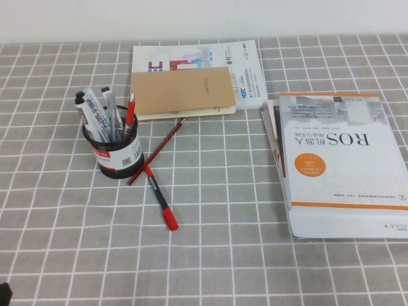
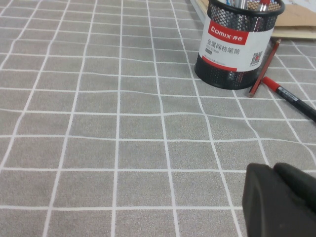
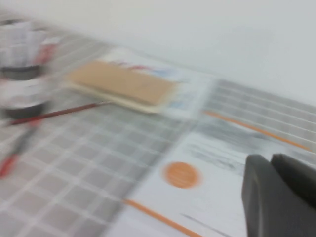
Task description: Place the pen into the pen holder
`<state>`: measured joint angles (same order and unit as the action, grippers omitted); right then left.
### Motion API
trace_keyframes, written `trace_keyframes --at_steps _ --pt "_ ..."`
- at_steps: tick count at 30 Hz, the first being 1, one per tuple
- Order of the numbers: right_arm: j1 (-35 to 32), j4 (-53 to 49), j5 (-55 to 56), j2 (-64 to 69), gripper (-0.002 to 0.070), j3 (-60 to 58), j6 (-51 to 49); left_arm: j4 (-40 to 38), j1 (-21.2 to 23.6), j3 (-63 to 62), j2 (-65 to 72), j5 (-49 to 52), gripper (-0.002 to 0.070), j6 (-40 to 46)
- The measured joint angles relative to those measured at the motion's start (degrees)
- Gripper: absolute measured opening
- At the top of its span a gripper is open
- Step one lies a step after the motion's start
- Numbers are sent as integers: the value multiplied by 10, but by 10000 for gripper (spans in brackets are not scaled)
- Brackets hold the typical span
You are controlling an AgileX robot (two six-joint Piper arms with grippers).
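The black wire-mesh pen holder (image 1: 118, 153) with a red-and-white label stands at the left of the table; it also shows in the left wrist view (image 2: 236, 44). Several pens stand in it. One of them is the slim red pen (image 1: 130, 113), upright at the holder's right rim, its top cut off in the left wrist view (image 2: 264, 4). My left gripper (image 2: 274, 170) is shut and empty, low over the cloth, well short of the holder. My right gripper (image 3: 270, 160) is shut and empty, short of the large white book (image 3: 197, 192).
A red-capped pen with a black barrel (image 1: 160, 205) and a thin red-brown pencil (image 1: 156, 151) lie beside the holder. A brown notebook (image 1: 182, 92) on a white booklet lies at the back. The white book (image 1: 344, 162) lies at the right.
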<state>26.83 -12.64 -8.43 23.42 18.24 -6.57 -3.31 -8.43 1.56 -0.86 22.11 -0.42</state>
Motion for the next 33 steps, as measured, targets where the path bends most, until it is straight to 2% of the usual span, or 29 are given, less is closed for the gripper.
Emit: trace_keyframes --at_steps 9,13,18,28,33 --pt "-242 85 -14 -225 -12 -134 0 0 0 0 0 0 -5 0" --pt "-294 103 -18 -238 -13 -159 0 0 0 0 0 0 -5 0" --pt "-293 116 -36 -238 -13 -170 0 0 0 0 0 0 -5 0" --pt "-192 135 -122 -238 -13 -198 0 0 0 0 0 0 -5 0" --pt "-186 134 -126 -238 -13 -198 0 0 0 0 0 0 -5 0"
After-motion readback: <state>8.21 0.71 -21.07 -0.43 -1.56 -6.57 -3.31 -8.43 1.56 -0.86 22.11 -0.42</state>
